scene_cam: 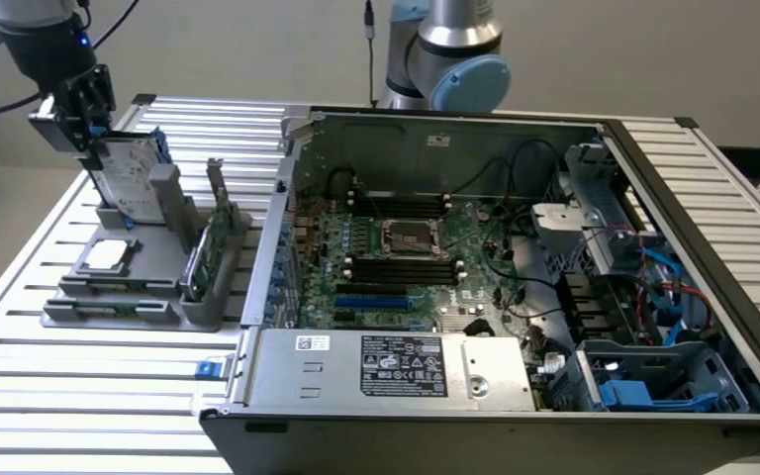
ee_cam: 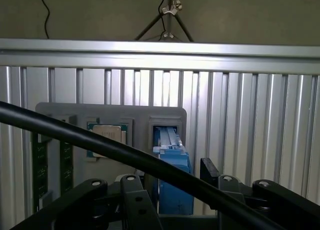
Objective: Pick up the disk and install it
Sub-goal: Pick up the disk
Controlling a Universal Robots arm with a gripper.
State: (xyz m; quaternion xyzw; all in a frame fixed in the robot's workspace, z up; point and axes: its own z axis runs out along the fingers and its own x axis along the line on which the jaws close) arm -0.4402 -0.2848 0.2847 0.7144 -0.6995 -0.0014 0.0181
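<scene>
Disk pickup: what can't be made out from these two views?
- Exterior view: whether the gripper touches the disk; the gripper's own body hides the contact.
- Exterior view: the disk's lower part, hidden in the grey holder; label print too small to read.
- Wrist view: most of the left gripper fingertip, behind the black cable.
- Wrist view: part of the processor chip, behind the black cable.

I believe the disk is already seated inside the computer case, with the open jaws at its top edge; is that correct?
Not quite: the disk stands upright in the grey holder, outside the computer case, as the exterior view shows. The open jaws are indeed at its top edge.
</scene>
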